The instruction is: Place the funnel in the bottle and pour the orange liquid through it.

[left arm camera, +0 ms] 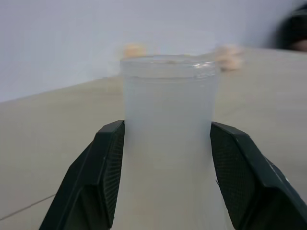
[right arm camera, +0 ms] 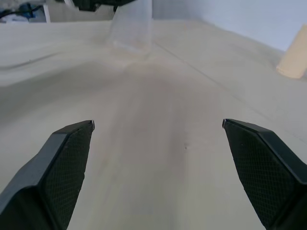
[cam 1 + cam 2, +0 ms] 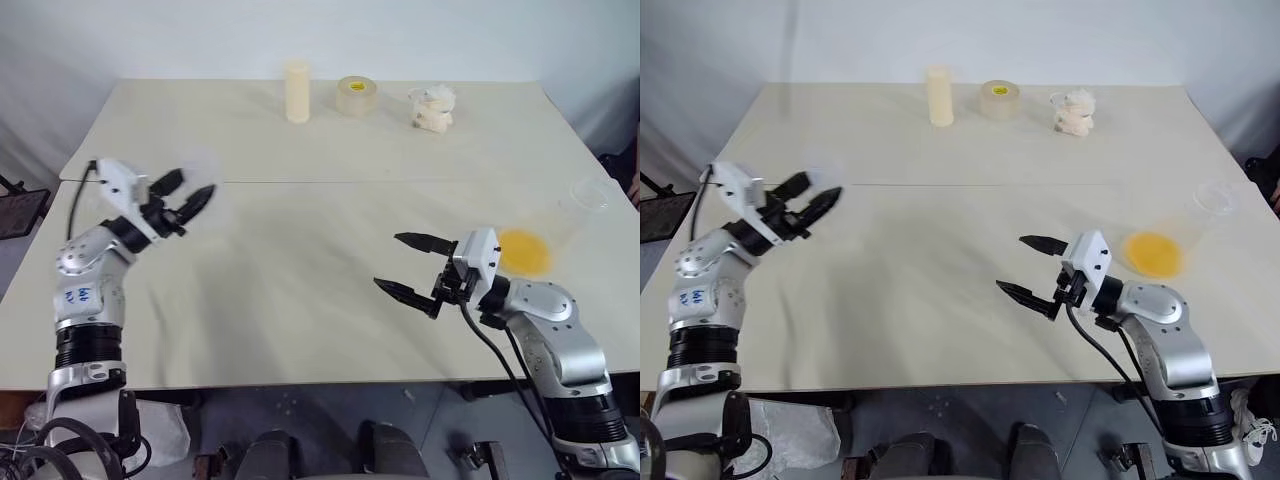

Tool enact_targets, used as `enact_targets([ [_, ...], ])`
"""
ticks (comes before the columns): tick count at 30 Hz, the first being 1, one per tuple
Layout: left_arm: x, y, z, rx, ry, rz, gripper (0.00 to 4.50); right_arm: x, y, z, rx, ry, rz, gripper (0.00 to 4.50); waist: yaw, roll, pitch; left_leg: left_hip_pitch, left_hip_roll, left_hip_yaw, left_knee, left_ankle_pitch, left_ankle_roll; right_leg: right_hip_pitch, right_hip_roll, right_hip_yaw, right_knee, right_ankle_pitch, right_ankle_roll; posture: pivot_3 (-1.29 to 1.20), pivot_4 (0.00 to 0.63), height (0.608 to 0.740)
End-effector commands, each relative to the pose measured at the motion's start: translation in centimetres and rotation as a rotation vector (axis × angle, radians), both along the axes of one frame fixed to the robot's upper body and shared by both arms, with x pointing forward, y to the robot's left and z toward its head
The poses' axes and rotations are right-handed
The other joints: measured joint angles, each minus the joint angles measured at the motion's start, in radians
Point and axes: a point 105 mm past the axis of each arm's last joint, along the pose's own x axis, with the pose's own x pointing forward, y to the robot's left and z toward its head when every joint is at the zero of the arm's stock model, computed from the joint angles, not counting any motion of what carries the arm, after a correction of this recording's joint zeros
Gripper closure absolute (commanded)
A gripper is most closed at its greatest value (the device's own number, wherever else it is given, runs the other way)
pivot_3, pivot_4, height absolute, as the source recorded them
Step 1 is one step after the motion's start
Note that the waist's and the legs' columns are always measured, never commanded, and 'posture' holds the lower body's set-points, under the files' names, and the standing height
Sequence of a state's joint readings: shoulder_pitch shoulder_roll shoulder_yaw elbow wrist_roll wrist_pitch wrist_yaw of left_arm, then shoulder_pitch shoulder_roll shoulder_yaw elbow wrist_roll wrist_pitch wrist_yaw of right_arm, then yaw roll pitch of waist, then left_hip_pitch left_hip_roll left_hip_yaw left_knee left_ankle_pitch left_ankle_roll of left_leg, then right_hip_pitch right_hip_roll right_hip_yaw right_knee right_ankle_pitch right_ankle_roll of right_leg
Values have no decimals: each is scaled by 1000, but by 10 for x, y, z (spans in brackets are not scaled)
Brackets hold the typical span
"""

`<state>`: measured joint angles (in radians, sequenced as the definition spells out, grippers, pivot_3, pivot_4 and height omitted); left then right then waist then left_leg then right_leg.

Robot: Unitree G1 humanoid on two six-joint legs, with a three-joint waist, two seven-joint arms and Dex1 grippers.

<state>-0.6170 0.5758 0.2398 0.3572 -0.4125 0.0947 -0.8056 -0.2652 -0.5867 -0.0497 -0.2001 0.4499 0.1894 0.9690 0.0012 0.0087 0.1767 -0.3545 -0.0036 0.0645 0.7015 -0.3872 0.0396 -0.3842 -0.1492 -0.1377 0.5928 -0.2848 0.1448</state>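
Left wrist view shows the left gripper (image 1: pixel 168 172) clamped on the neck of the colourless see-through conical bottle (image 1: pixel 168 120), upright near the worktop's left edge. Well apart to the right, the right gripper (image 3: pixel 412 264) hangs with jaws spread and empty, nearer the orange liquid (image 3: pixel 524 252) in a faint clear container by the right edge. I cannot make out the funnel.
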Motion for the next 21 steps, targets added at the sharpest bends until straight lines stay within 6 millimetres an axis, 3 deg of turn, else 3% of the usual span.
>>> enact_targets([
  [1,-11,-52,10,84,-20,-217,2092,-14,-8,9,-19,-1,54,0,1,0,0,0,0,0,0,0,0,0,0,0,0,0,0,0,150,740],
  [8,-17,-122,9,63,-41,-453,2092,-15,-19,9,-30,3,8,0,1,-1,0,0,0,2,0,0,0,0,0,0,-1,0,0,0,150,740],
  [11,-20,-145,-2,50,-3,-533,2092,-14,-20,10,-20,-8,-23,0,2,-1,0,0,0,2,0,0,0,0,0,0,-1,0,0,0,150,740],
  [17,-19,-172,-13,30,5,-590,2092,-22,-22,7,-4,-6,-60,0,13,-1,1,0,0,3,1,0,0,0,0,0,-1,0,0,0,150,740],
  [21,-20,-180,-18,42,23,-628,2092,-28,-25,3,1,-2,-84,0,24,-1,1,0,0,4,2,0,0,0,0,1,-2,0,0,0,150,740],
])
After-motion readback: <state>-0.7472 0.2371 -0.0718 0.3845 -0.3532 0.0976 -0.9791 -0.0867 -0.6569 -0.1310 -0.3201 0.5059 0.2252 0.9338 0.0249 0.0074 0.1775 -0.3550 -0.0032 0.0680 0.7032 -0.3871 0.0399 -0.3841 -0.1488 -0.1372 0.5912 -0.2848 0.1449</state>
